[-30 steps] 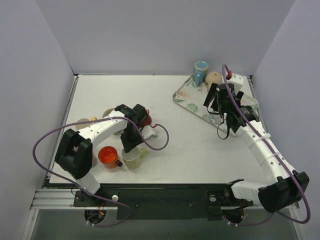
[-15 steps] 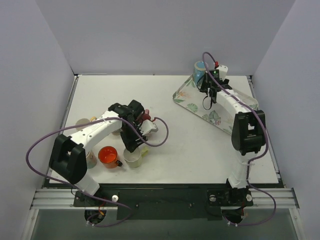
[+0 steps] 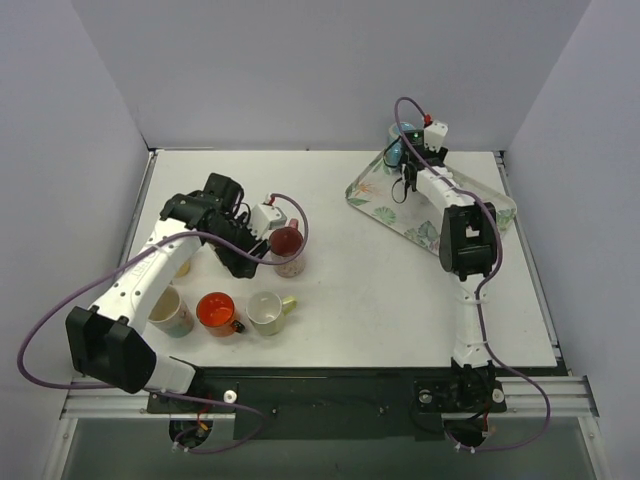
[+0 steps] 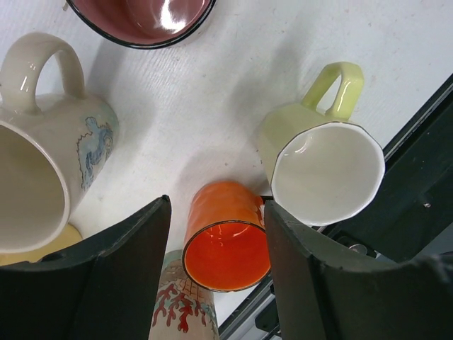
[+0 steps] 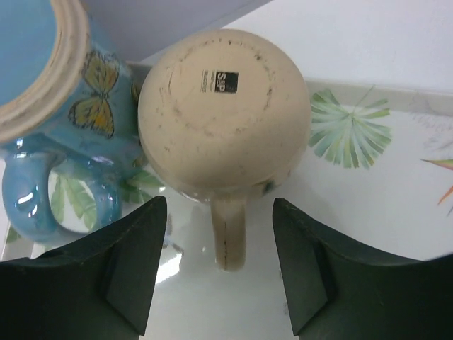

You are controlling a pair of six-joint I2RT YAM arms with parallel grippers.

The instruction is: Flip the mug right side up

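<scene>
A beige mug (image 5: 224, 120) stands upside down on the floral tray (image 5: 396, 191), base up, with its handle (image 5: 230, 234) pointing towards the camera. My right gripper (image 5: 221, 237) is open above it, with a jaw on either side of the handle and not touching it. In the top view the right gripper (image 3: 409, 170) is over the tray's far corner and hides the beige mug. My left gripper (image 4: 216, 241) is open and empty above an orange mug (image 4: 228, 241); in the top view it (image 3: 238, 262) is at the table's left.
A blue butterfly mug (image 5: 64, 106) stands against the beige mug's left side. Near the left gripper stand a maroon mug (image 3: 286, 241), the orange mug (image 3: 216, 310), a pale yellow-green mug (image 3: 266, 312) and a cream patterned mug (image 3: 170, 310). Purple cables loop from both arms.
My right arm has swung to the tray's far corner and now hangs over the beige mug. My left gripper has drawn back and to the left, away from the pale mug.
</scene>
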